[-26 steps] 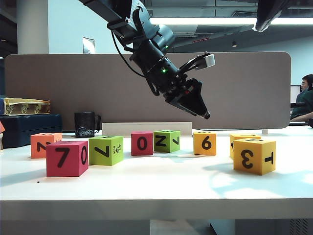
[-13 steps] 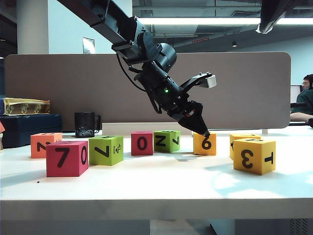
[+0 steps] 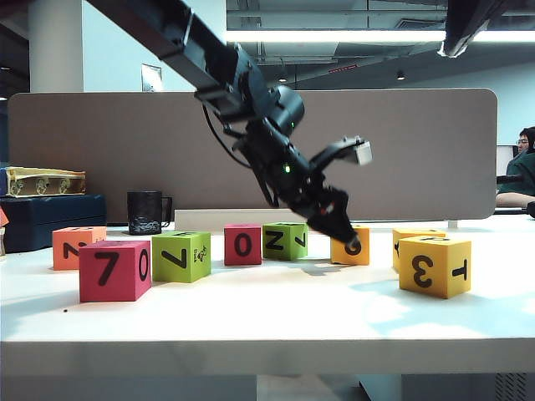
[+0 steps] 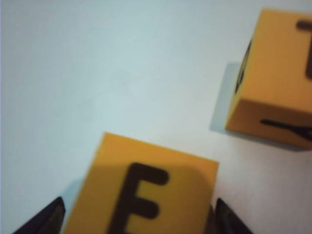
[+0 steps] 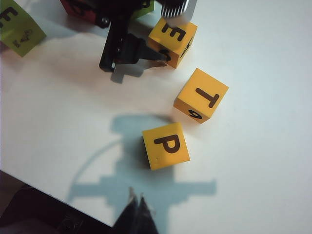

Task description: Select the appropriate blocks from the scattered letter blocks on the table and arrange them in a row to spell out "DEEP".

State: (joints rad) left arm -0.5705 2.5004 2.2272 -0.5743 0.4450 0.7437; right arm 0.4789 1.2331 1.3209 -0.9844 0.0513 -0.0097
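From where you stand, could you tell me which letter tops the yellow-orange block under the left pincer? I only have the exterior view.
Observer: That yellow-orange block has an E on top. The left pincer is open, with one fingertip on either side of it.
Operator: Thank you. What is on top of the front cube showing 3 and T?
Observer: The 3 and T cube has a P on top.
Operator: And where is the right pincer, please?
Observer: The right pincer is shut and empty. It hangs over bare table, apart from the P-topped cube.
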